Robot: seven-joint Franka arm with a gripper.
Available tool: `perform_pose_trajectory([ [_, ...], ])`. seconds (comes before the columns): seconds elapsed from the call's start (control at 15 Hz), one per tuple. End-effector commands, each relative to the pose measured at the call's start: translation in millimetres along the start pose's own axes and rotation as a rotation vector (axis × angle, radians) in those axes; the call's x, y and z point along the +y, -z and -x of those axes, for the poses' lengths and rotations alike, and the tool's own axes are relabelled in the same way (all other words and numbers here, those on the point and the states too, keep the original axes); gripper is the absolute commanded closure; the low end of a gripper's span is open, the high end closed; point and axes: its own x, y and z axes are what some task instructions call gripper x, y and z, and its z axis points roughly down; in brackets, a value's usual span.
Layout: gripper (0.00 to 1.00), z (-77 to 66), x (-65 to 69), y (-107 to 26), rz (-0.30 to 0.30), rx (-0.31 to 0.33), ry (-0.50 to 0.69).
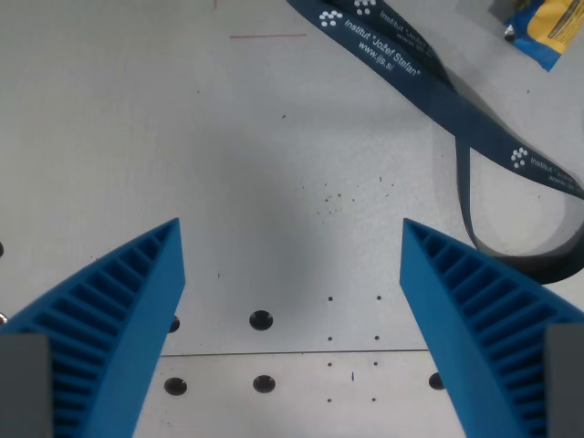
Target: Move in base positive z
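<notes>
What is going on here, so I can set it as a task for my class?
A robot arm's camera looks down at a grey table. Its blue tool is open and holds nothing; only bare table with small holes shows between the fingers. A dark blue lanyard with white lettering lies at the wrist view's upper right, beside a yellow and blue packet. Nothing is being handled at this moment.

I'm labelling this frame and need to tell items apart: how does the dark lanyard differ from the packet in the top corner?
The lanyard is a long navy strap with white lettering; the packet is small, yellow and blue. The lanyard runs across the table and loops back at the wrist view's right; the packet is cut off at the frame's corner. Both lie on the table, away from the open gripper.
</notes>
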Motion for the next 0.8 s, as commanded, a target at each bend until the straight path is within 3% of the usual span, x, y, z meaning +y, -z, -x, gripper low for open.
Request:
perform_pose_trajectory([
  [0.07, 0.0, -0.1, 0.0, 6.8, 0.0, 0.004, -0.001],
  [0.8, 0.0, 0.4, 0.5, 61.8, 0.0, 0.004, -0.001],
])
